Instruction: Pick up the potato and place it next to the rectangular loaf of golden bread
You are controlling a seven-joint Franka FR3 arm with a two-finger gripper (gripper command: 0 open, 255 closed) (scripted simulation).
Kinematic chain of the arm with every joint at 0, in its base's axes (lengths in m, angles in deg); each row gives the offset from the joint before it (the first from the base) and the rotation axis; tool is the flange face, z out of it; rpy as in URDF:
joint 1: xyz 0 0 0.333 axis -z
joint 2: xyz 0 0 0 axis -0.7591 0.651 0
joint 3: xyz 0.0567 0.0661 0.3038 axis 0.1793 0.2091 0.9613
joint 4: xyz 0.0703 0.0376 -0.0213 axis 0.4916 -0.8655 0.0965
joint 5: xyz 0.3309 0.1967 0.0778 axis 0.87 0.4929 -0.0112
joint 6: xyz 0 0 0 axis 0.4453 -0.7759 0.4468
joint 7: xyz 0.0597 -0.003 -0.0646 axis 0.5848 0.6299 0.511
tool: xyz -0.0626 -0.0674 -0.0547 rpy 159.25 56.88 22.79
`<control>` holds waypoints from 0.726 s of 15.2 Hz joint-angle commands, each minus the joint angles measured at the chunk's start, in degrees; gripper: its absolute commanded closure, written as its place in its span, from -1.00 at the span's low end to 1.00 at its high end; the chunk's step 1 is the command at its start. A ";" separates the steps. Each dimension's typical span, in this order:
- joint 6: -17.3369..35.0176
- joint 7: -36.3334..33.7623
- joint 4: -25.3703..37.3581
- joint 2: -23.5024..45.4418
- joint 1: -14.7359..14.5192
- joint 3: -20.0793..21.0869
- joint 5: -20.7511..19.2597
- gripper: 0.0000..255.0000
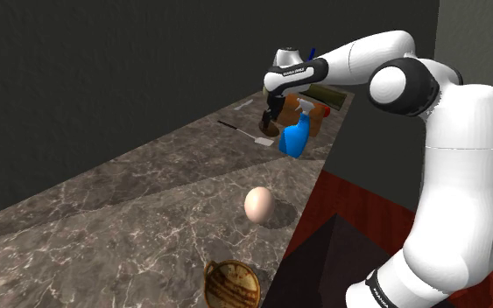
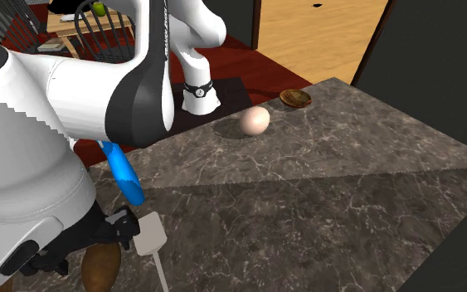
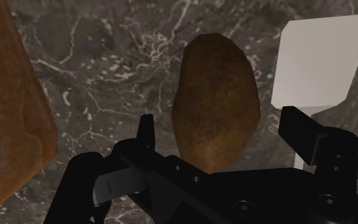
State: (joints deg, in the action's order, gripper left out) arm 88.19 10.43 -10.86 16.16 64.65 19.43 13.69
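The black gripper (image 3: 219, 124) hangs low over the far end of the marble counter (image 1: 130, 219), its fingers spread wide on either side of the brown potato (image 3: 215, 105), which lies on the stone with neither finger visibly touching it. A golden-brown loaf (image 3: 9, 108) sits near one side of the potato and a white spatula (image 3: 320, 60) near the other, while an egg (image 1: 258, 204) rests well apart

a: what sits by the gripper (image 3: 219, 127)?
b: a brown potato (image 3: 215, 108), between its two black fingers (image 3: 147, 130). they stand apart and neither touches it.
a: and around it?
b: dark veined marble counter (image 3: 107, 57). an orange-brown loaf (image 3: 12, 108) lies beyond one finger, a white flat blade (image 3: 320, 57) beyond the other.
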 commanded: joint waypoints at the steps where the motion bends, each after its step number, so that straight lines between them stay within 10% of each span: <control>1: -2.17 0.03 0.71 -1.46 -0.19 0.08 0.07 -1.00; 11: -4.76 0.10 1.78 -2.98 -0.39 0.17 0.15 -1.00</control>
